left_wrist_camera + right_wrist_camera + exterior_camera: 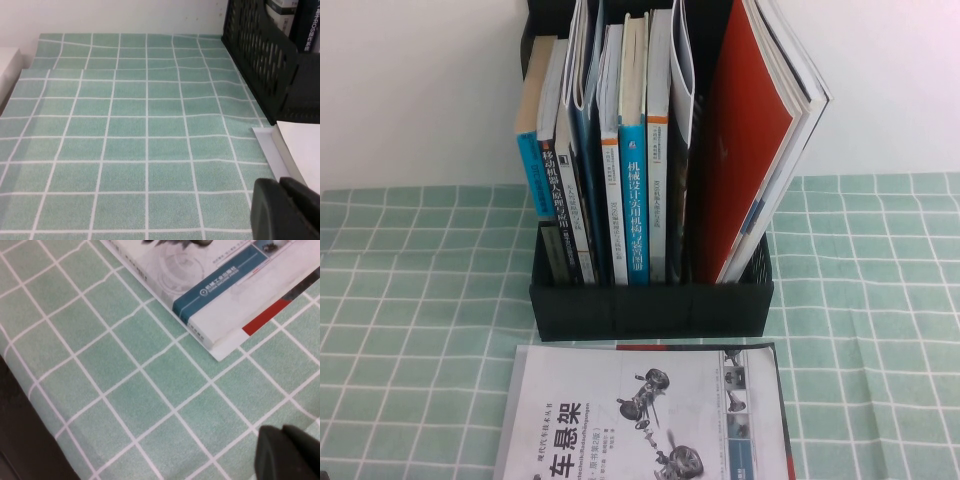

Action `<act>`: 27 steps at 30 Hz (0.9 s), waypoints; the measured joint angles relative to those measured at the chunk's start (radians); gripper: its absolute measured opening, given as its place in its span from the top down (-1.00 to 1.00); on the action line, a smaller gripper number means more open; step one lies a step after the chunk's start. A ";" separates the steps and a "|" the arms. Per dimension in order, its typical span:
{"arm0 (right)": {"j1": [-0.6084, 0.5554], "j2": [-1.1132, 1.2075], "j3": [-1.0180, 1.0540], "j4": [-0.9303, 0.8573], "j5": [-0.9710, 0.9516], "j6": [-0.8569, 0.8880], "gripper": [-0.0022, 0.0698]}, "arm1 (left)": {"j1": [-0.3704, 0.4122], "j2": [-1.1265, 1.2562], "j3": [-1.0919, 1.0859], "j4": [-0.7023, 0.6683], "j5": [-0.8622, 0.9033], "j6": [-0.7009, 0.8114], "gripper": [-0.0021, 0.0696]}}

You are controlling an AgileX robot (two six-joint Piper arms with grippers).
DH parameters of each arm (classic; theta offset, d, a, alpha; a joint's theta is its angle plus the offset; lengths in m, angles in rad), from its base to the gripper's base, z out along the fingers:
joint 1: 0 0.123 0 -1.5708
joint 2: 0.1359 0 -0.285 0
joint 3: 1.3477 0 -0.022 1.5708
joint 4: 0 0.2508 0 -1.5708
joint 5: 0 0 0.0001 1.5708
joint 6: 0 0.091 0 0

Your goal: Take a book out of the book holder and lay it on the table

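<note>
High view shows the book (640, 415) flat on the counter (420, 300) at six o'clock from the book holder (650, 300), probably light, floppy, best pinched at its spine; right gripper (287, 452) closed empty, left gripper (285, 207) unclear.

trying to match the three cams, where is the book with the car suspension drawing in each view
High view: the book lies flat on the table, bottom centre, before the book holder.
Left wrist view: only its white corner at the right edge, above the left gripper.
Right wrist view: its corner along the top, the right gripper shut at bottom right.
Shared landmark: the green grid cloth.
</note>
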 joint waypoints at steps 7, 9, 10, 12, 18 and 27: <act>0.000 0.000 0.000 0.000 0.000 0.000 0.94 | 0.000 0.000 0.000 0.000 0.000 0.000 0.95; 0.000 0.000 0.000 0.000 0.000 0.000 0.94 | 0.000 0.000 0.000 0.000 0.000 0.000 0.95; 0.000 0.000 0.000 0.000 0.000 0.000 0.94 | 0.000 0.000 0.000 0.000 0.000 0.000 0.95; 0.000 0.000 0.000 0.000 0.000 0.000 0.94 | 0.000 0.000 0.000 0.000 0.000 0.000 0.95; 0.000 0.000 0.002 -0.117 -0.059 0.024 0.94 | 0.000 0.000 0.000 0.000 0.000 0.000 0.95; -0.287 -0.233 0.050 -0.323 -0.186 0.107 0.94 | 0.000 0.000 0.000 0.000 0.000 0.000 0.95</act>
